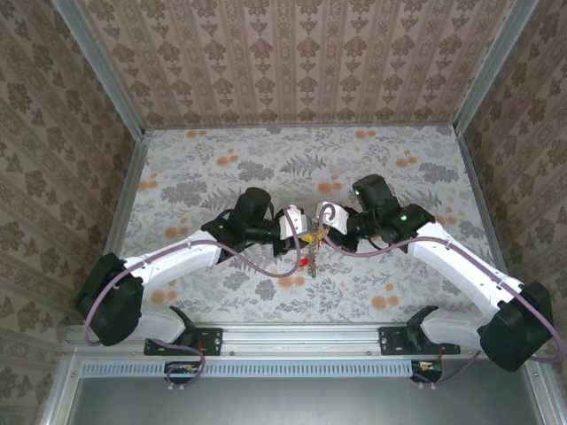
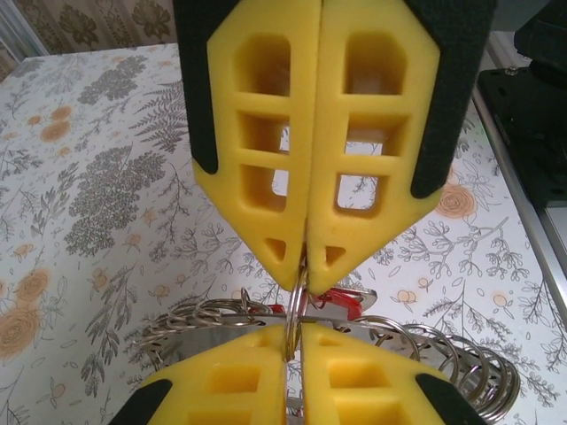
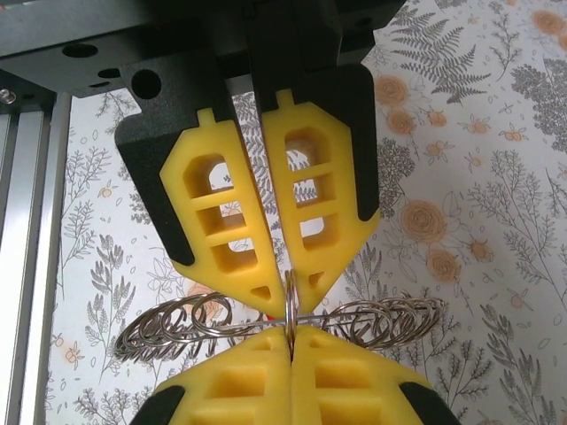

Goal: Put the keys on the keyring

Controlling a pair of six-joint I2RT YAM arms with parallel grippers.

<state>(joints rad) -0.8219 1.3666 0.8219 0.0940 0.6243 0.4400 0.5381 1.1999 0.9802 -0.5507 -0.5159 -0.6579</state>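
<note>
Your table (image 1: 221, 150) is a floral-patterned surface. Over its middle your two arms meet nose to nose, the left arm (image 1: 177, 257) reaching in from one side and the right arm (image 1: 456, 257) from the other. The left gripper (image 2: 292, 343) is still slightly open, its yellow pads (image 2: 239, 376) around a thin wire loop of the keyring (image 3: 177, 326). The right gripper (image 3: 291, 341) is clamped on the same loop from the opposite side, tip against tip. So the keyring is held by the right gripper alone, with its many silvery loops fanned out to either side of the pinch. A red-tagged key (image 2: 341, 303) sits just behind the pinched loop. You cannot tell whether it is threaded on or only resting there.

Watch the grip first. The right gripper's hold, the only one yet, is at the very fingertips on thin, slick wire, so any twist or pull between the arms could let the loop slip and drop the whole bunch. Pulling the arms apart too hard could bend the loop instead. The tips touch, so pressing closer may shove one gripper off the wire. Loosening the right gripper could shed the keyring.
</note>
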